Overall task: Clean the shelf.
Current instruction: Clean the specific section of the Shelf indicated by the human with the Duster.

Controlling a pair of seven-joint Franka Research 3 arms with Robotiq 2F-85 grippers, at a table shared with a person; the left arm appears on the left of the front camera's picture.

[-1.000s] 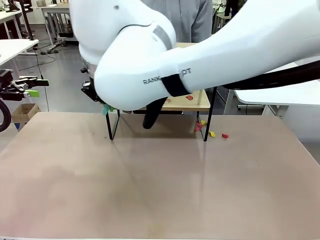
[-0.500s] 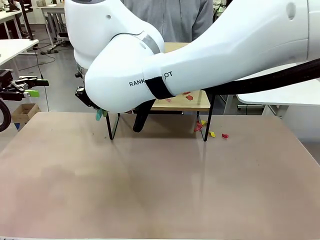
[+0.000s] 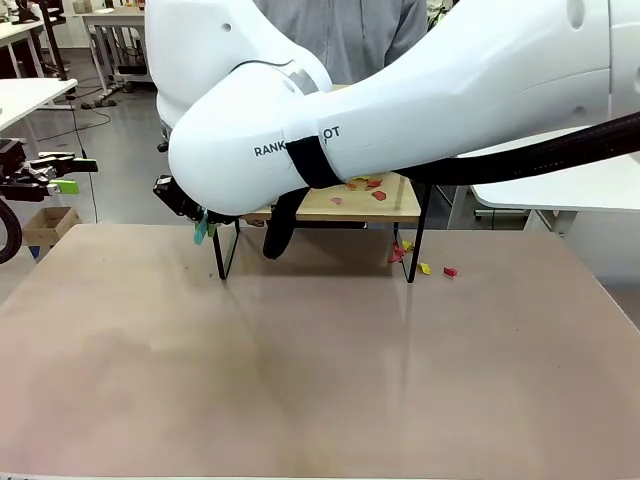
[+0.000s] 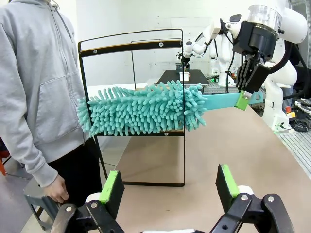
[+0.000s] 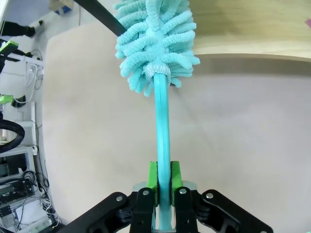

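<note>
The shelf (image 3: 390,205) stands at the table's far side, largely behind my right arm. Red and yellow scraps (image 3: 366,186) lie on its lower board. My right gripper (image 5: 164,182) is shut on the handle of a teal fluffy duster (image 5: 155,43), whose head rests at the edge of a wooden board (image 5: 252,29). In the left wrist view the duster (image 4: 146,109) lies between the two tiers of the shelf (image 4: 131,46), held by the right gripper (image 4: 248,92). My left gripper (image 4: 169,189) is open and holds nothing; the front view shows it (image 3: 78,174) off the table's left.
More scraps (image 3: 436,269) lie on the table by the shelf's right leg. A person in a grey hoodie (image 4: 39,87) stands right behind the shelf. My right arm (image 3: 400,100) spans the back of the table; the near half of the beige table (image 3: 320,380) is bare.
My right arm has swung a little to the left and sunk slightly, carrying the duster along the shelf. More of the lower board and its scraps shows. The left gripper has not moved.
</note>
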